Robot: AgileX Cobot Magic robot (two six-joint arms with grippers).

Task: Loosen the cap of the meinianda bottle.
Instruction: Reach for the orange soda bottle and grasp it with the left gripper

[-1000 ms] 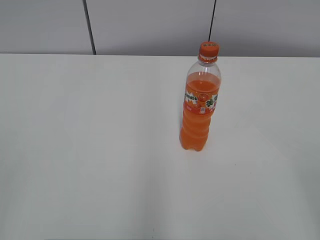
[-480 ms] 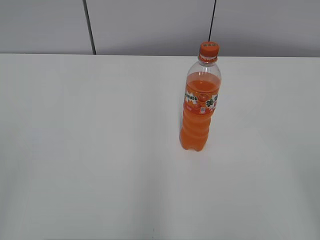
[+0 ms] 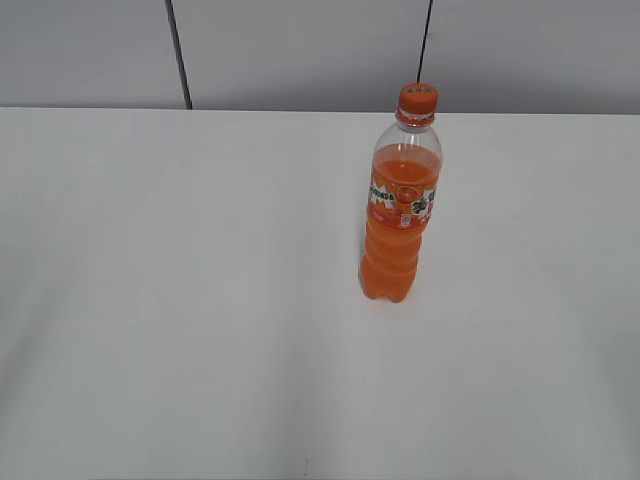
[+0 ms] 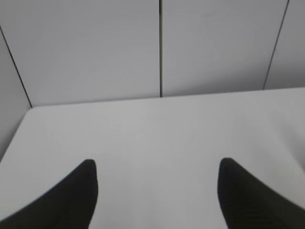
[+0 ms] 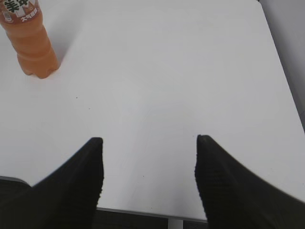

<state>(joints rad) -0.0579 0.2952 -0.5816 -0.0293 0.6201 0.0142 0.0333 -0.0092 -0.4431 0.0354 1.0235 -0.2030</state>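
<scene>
The meinianda bottle (image 3: pixel 400 215) stands upright right of centre on the white counter (image 3: pixel 200 300), its cap (image 3: pixel 418 99) on. Left hand (image 4: pixel 157 167) and right hand (image 5: pixel 148 143) both gape wide, empty.

1. A white table (image 3: pixel 180 300) fills most of the exterior view, its top matte and plain.
2. Behind its far edge stands a grey wall (image 3: pixel 300 50) of flat panels.
3. Two dark vertical seams (image 3: pixel 179 55) split the panels, one left of centre and one right of centre.
4. The left wrist view shows the table's far left corner (image 4: pixel 29 109) meeting the wall.
5. The right wrist view shows the table's near edge (image 5: pixel 143 212), with what may be dark floor below it.
</scene>
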